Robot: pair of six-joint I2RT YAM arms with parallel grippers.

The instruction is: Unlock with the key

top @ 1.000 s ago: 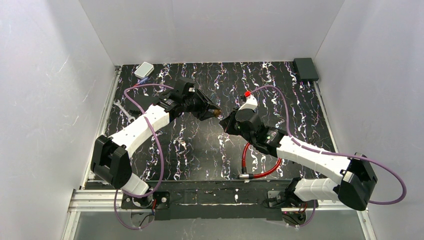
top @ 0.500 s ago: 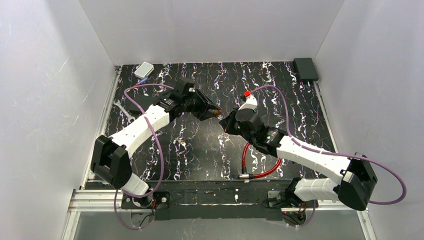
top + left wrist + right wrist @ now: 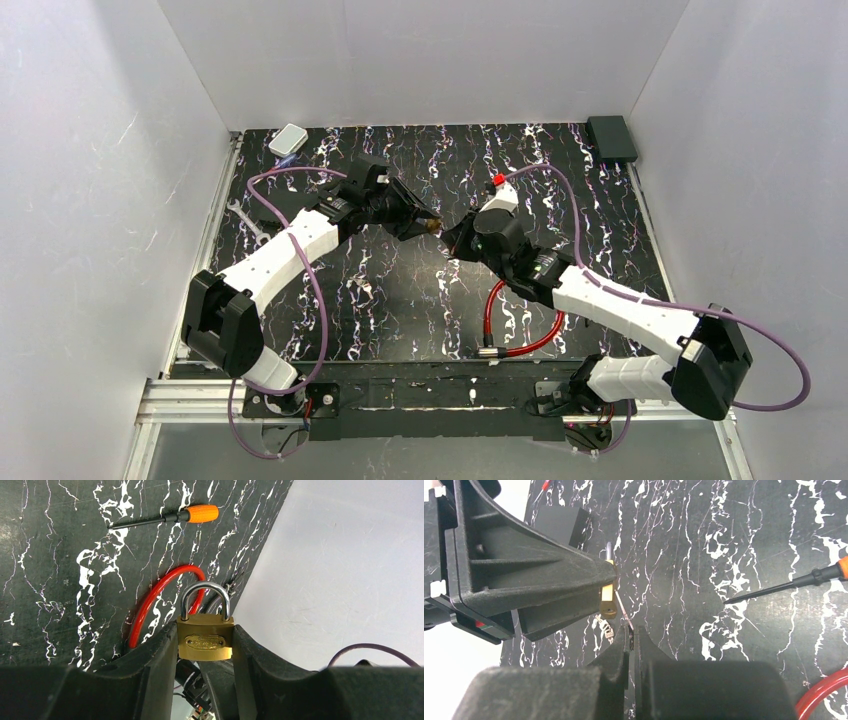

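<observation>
Most of the key (image 3: 623, 611) hides between the right gripper's (image 3: 631, 636) pressed fingers; its thin blade slants up-left to the padlock (image 3: 608, 596), pinched by the left gripper (image 3: 205, 634).

R gripper (image 3: 446, 238), key (image 3: 623, 611) pinched in it, is on the move: up the frame & a touch right vs 1 s ago. Gap to the padlock (image 3: 433, 226) in the L gripper (image 3: 429, 222) looks tighter at mid-frame. Red cap (image 3: 498, 179) on the R wrist rides higher too. Purple cable (image 3: 560, 185) arcs higher, and R elbow (image 3: 712, 362) at lower right creeps up & left.
</observation>
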